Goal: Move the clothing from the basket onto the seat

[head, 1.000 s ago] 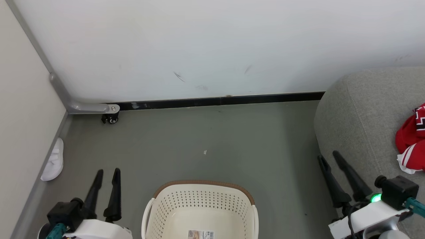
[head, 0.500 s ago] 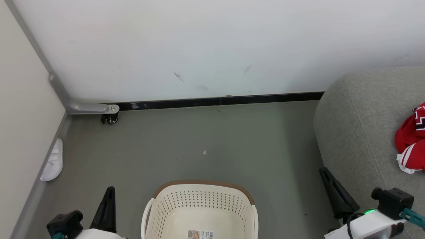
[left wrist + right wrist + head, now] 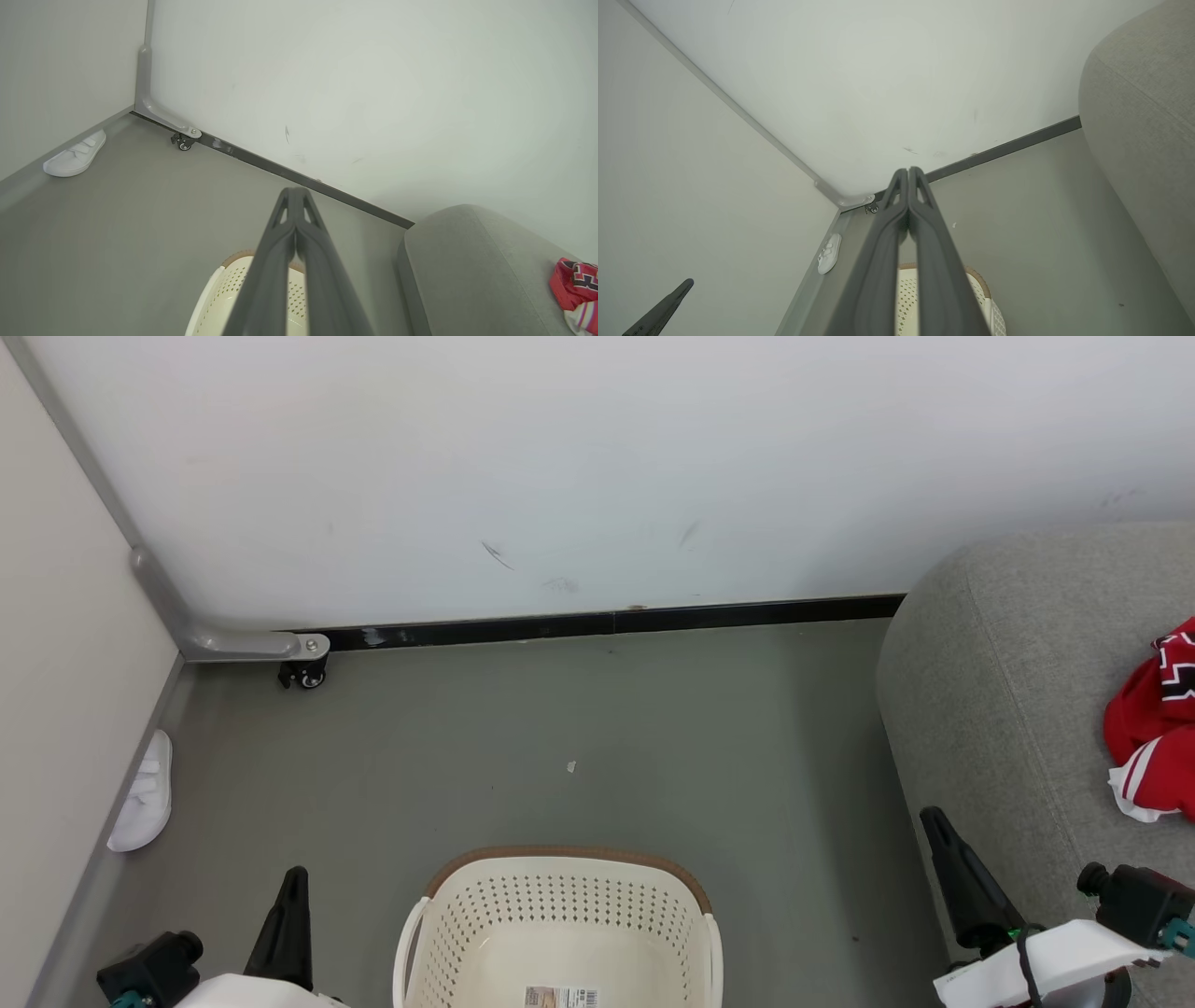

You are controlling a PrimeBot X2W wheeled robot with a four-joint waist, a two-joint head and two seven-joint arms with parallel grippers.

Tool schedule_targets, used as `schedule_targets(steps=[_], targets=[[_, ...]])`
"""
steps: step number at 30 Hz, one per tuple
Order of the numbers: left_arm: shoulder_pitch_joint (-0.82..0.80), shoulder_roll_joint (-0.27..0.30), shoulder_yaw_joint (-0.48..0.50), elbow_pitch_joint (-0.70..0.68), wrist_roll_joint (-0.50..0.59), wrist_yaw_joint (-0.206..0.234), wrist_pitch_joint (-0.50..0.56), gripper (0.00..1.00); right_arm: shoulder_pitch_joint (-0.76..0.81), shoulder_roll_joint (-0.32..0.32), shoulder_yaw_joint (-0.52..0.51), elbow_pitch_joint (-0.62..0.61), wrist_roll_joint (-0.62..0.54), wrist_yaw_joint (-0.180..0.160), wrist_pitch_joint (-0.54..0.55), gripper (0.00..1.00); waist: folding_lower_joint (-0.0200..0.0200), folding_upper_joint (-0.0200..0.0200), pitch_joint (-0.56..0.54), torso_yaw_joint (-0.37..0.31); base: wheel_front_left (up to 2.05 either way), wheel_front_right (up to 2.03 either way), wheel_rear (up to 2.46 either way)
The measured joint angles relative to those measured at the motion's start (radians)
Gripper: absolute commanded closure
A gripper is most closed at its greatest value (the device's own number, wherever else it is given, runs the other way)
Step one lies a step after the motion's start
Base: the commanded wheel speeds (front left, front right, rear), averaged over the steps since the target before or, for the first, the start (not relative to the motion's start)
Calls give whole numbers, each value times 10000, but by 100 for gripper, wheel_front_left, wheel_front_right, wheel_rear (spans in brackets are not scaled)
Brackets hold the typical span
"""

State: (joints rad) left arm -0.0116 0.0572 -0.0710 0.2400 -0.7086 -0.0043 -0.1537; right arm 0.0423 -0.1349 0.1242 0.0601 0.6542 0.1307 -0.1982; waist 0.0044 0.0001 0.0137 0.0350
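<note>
You are holding the left gripper point(image 3: 297, 879) and right gripper point(image 3: 934, 819) pinched closed and empty, flanking the basket point(image 3: 560, 852); be checking it is bare, the clothing point(image 3: 1144, 733) lying on the seat point(image 3: 1008, 691) beyond the right one.

cream basket point(image 3: 560, 905), red clothing point(image 3: 1134, 733), grey seat point(image 3: 999, 691)
small holes dot the basket under a brown rim; right of the basket the clothing shows red-and-white stripes and black-and-white lettering; left of it, a white slipper point(image 3: 142, 795).

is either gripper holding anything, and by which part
Nothing is held: left gripper and right gripper are shut empty; the clothing lies on the seat.
</note>
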Motion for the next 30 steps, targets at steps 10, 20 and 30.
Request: schedule_targets(steps=[10,20,30], targets=[[-6,-38,236,4,-1170,-173,387,100,-23,2,-188,182,1377,0,245,100,91,0,-96,-44,0,0,0],[-9,-104,433,13,-2336,-297,752,100,-57,12,-433,451,2752,0,623,100,130,0,-189,-89,0,0,0],[-29,-134,621,67,-3475,-439,1099,100,-99,29,-560,750,4126,0,855,100,78,0,-196,-136,0,0,0]])
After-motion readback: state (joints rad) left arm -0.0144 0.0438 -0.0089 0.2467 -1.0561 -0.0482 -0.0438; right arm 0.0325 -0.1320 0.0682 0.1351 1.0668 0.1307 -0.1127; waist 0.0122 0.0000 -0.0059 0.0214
